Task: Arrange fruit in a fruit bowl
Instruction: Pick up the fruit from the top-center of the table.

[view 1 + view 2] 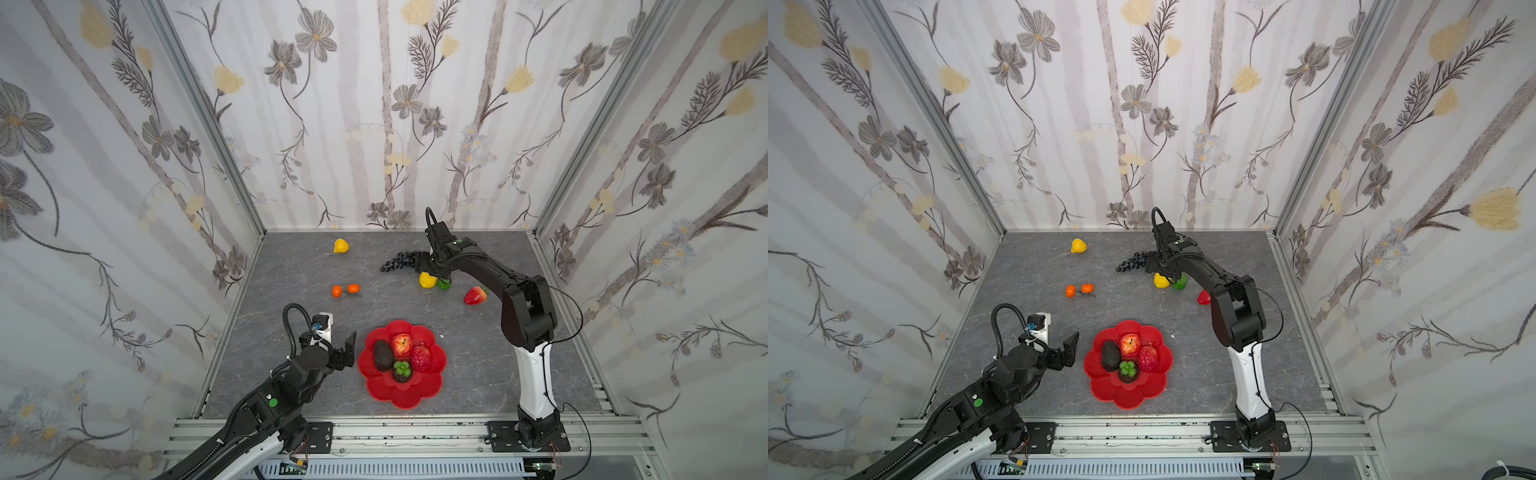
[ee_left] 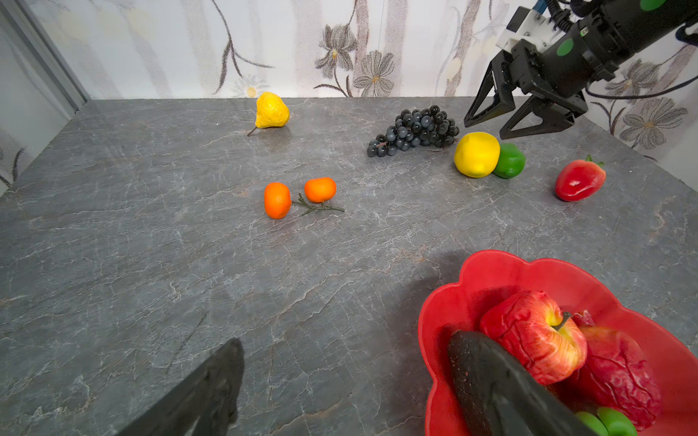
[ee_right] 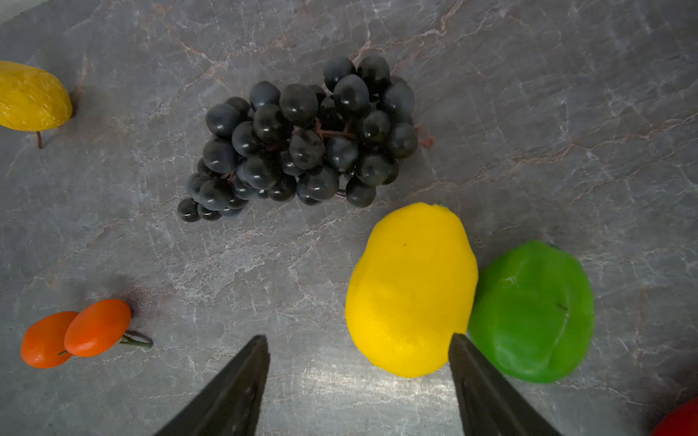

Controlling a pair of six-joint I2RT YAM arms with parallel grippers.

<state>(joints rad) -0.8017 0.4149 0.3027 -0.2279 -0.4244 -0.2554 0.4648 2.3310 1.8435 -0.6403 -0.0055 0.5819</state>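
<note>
The red scalloped fruit bowl sits near the front and holds an apple, a black avocado, a dark red fruit and a green-topped one. Loose on the table lie a lemon, a green fruit, grapes, a strawberry, two oranges and a pear. My right gripper hangs open just over the lemon, one finger at the seam between lemon and green fruit. My left gripper is open and empty left of the bowl.
Floral walls close the grey marble table on three sides. An aluminium rail runs along the front edge. The right arm's elbow stands over the table's right side, partly hiding the strawberry in a top view.
</note>
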